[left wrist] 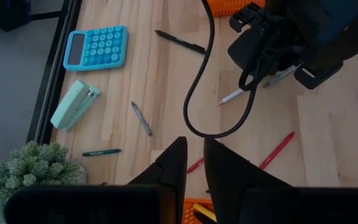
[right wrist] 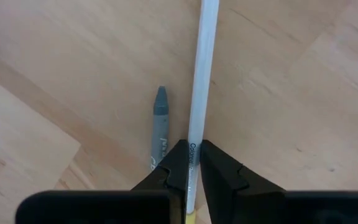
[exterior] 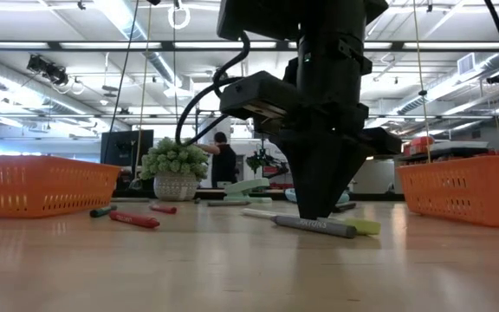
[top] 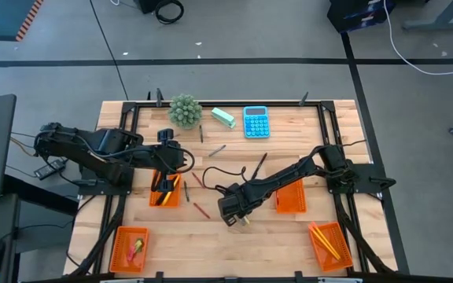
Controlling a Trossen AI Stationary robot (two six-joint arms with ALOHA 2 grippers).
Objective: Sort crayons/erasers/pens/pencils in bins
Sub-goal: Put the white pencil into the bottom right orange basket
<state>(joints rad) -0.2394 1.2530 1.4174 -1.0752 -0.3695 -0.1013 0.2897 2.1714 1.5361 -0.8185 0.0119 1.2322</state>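
Wooden table (top: 234, 236) w/ orange bins (top: 129, 249), concrete floor (top: 53, 71) around.

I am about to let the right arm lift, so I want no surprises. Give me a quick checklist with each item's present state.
1. Right gripper astride the white pencil: ok.
2. Fingers fully clamped on it: ok.
3. Grey crayon outside the fingers: ok, though it lies close beside the pencil.
4. Left gripper out of the way, over its bin: ok.
5. Pencil bin free to receive: ok, two pencils already in it.
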